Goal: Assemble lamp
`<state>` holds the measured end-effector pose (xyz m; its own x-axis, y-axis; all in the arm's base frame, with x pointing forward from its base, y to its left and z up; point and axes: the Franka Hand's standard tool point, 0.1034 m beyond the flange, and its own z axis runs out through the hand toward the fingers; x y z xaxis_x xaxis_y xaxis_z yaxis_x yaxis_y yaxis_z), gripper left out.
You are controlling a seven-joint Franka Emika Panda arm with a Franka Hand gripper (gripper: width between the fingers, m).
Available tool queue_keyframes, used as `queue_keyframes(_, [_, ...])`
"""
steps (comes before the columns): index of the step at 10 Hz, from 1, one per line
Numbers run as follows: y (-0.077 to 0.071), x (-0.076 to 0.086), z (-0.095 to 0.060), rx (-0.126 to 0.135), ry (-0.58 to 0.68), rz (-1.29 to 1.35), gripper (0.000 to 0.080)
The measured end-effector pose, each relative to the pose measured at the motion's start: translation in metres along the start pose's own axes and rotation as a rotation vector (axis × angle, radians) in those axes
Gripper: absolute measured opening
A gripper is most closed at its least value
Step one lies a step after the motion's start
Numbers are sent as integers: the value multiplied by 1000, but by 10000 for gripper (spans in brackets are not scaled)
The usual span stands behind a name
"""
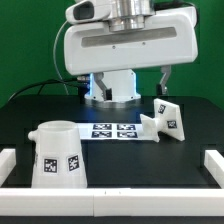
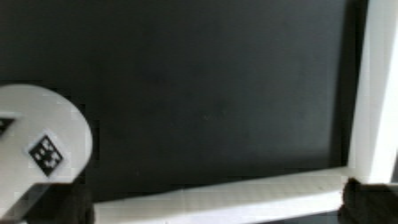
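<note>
Your claw [image 2: 214,198] is wide open and holds nothing. The lamp shade [image 1: 58,150] stands by the counter's near corner, on the exterior view's left, close to the white rim [image 1: 12,160]. Bump it and it could tip over. There is more open room near the middle, beside the smaller lamp part [image 1: 166,120].

Bare table [image 1: 130,165] between shade [image 1: 58,152] and base [image 1: 168,120]

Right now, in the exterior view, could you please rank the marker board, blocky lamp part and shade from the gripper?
1. Shade, view's left front, nearest.
2. Marker board, centre, and blocky lamp part, view's right: too close to call.
</note>
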<state>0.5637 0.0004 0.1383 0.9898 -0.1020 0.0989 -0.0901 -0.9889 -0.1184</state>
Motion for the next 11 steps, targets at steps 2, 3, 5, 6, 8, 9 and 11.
queue_keyframes(2, [2, 0, 1, -1, -2, -1, 698])
queue_keyframes(3, [2, 0, 1, -1, -2, -1, 698])
queue_keyframes(5, [5, -16, 12, -5, -44, 97, 698])
queue_keyframes(6, [5, -36, 20, -1, -112, 212, 698])
queue_keyframes(8, [3, -57, 32, 16, -199, 293, 698])
queue_keyframes(9, [2, -57, 32, 13, -199, 372, 698])
queue_keyframes(11, [0, -57, 32, 5, -201, 489, 698])
